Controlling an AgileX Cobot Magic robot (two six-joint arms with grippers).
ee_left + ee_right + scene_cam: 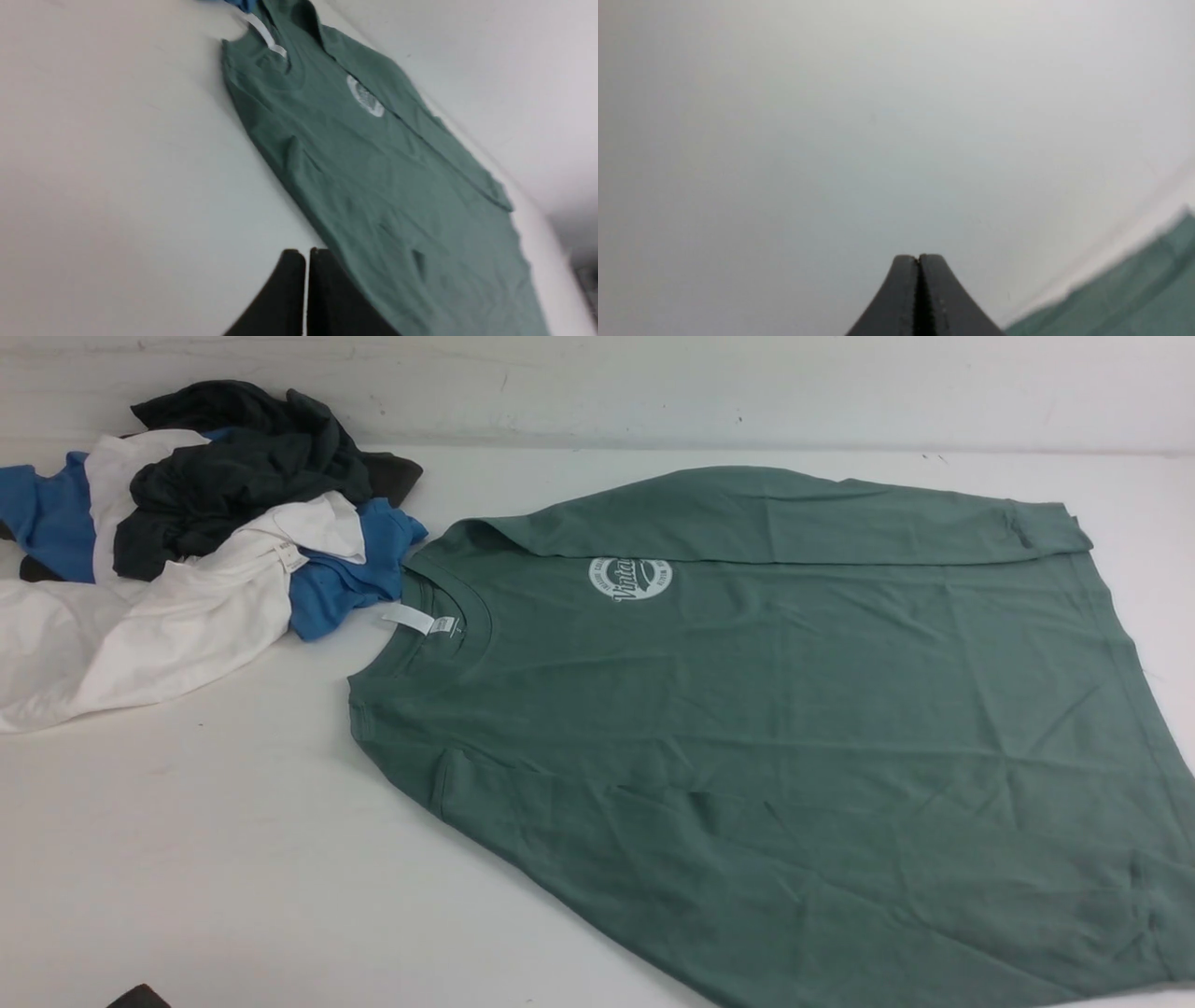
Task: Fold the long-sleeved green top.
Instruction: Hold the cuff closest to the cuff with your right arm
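Note:
The green long-sleeved top (766, 709) lies flat on the white table (233, 859), neck to the left, hem to the right. Its white neck tag (417, 620) and round white chest logo (630, 579) face up. The far sleeve is folded over the body along the back edge. In the left wrist view the green long-sleeved top (373, 163) stretches away ahead of my left gripper (306, 254), which is shut and empty above the table near the shirt's edge. My right gripper (917, 257) is shut and empty, facing a blank wall, with a corner of the top (1134, 298) beside it.
A heap of other clothes sits at the back left: dark grey (243, 467), blue (350, 574) and white (140, 625) garments, the blue one touching the green top's collar. A wall (653, 383) rises behind the table. A dark arm part (140, 997) shows at the bottom edge.

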